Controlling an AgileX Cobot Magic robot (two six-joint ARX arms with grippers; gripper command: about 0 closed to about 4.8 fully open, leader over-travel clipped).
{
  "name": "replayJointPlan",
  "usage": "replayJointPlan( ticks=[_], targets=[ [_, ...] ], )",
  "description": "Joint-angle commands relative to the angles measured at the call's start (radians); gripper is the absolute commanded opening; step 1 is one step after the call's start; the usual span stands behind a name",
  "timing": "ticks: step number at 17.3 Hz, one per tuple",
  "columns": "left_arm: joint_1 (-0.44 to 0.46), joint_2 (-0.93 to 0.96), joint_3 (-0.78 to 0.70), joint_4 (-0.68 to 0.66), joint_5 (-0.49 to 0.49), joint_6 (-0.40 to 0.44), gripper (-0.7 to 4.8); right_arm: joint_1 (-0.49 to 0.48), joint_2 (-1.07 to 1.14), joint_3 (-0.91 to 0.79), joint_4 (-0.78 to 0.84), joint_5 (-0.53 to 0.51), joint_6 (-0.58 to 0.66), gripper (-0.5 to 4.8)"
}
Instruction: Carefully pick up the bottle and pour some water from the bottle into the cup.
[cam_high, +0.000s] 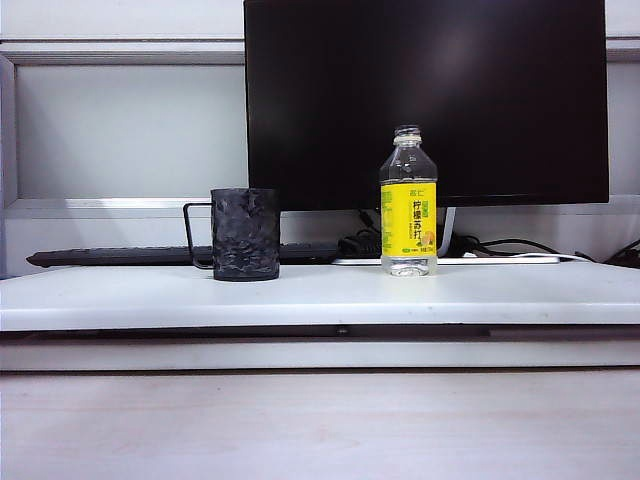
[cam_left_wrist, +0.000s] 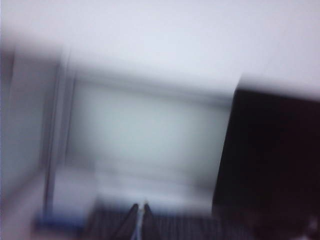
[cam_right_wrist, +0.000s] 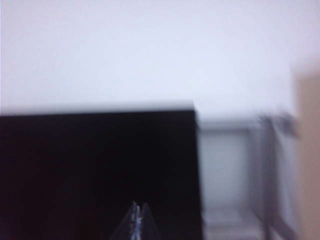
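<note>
The clear bottle (cam_high: 408, 203) with a yellow label stands upright and uncapped on the white table (cam_high: 320, 295), right of centre; water shows clear near its base. The black textured cup (cam_high: 244, 234) stands to its left, its thin wire handle pointing left. No arm shows in the exterior view. The left wrist view is blurred: my left gripper (cam_left_wrist: 140, 206) has its fingertips together, nothing between them, facing a pale wall and the monitor's edge. In the right wrist view my right gripper (cam_right_wrist: 138, 206) is likewise shut and empty, in front of the dark monitor. Bottle and cup are out of both wrist views.
A large black monitor (cam_high: 425, 95) stands behind the bottle and cup. A black keyboard (cam_high: 120, 256) lies behind the cup at the left. Cables (cam_high: 520, 245) trail at the back right. A lower wooden surface (cam_high: 320, 425) lies in front of the white table.
</note>
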Motion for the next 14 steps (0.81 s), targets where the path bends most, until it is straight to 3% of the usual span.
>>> replayJointPlan(
  ticks=[1, 3, 4, 5, 6, 7, 9, 11, 14],
  targets=[
    [-0.001, 0.309, 0.242, -0.008, 0.118, 0.051, 0.29, 0.002, 0.377, 0.266, -0.033, -0.249, 0.006, 0.52],
    [-0.003, 0.525, 0.376, -0.006, 0.288, -0.014, 1.17, 0.002, 0.603, 0.443, -0.066, -0.413, 0.058, 1.42],
    [-0.008, 0.592, 0.401, 0.0, 0.341, -0.045, 1.77, 0.002, 0.665, 0.495, -0.095, -0.438, 0.058, 1.77],
    [-0.021, 0.661, 0.416, 0.0, 0.39, -0.085, 2.77, 0.002, 0.723, 0.542, -0.137, -0.459, 0.058, 2.58],
    [-0.032, 0.696, 0.416, 0.002, 0.417, -0.084, 3.42, 0.002, 0.757, 0.565, -0.159, -0.481, 0.059, 3.4],
    [-0.068, 0.773, 0.415, 0.001, 0.453, -0.066, 4.78, 0.003, 0.811, 0.589, -0.183, -0.516, 0.059, 4.4],
    [-0.124, 0.905, 0.416, 0.0, 0.481, -0.035, 4.79, 0.004, 0.878, 0.589, -0.206, -0.565, 0.053, 4.47],
    [-0.193, 1.065, 0.415, 0.001, 0.481, -0.026, 4.79, 0.056, 0.985, 0.589, -0.309, -0.56, -0.053, 4.47],
    [-0.251, 1.235, 0.416, 0.034, 0.526, 0.02, 4.79, 0.152, 1.129, 0.589, -0.338, -0.541, -0.238, 4.63]
  ],
)
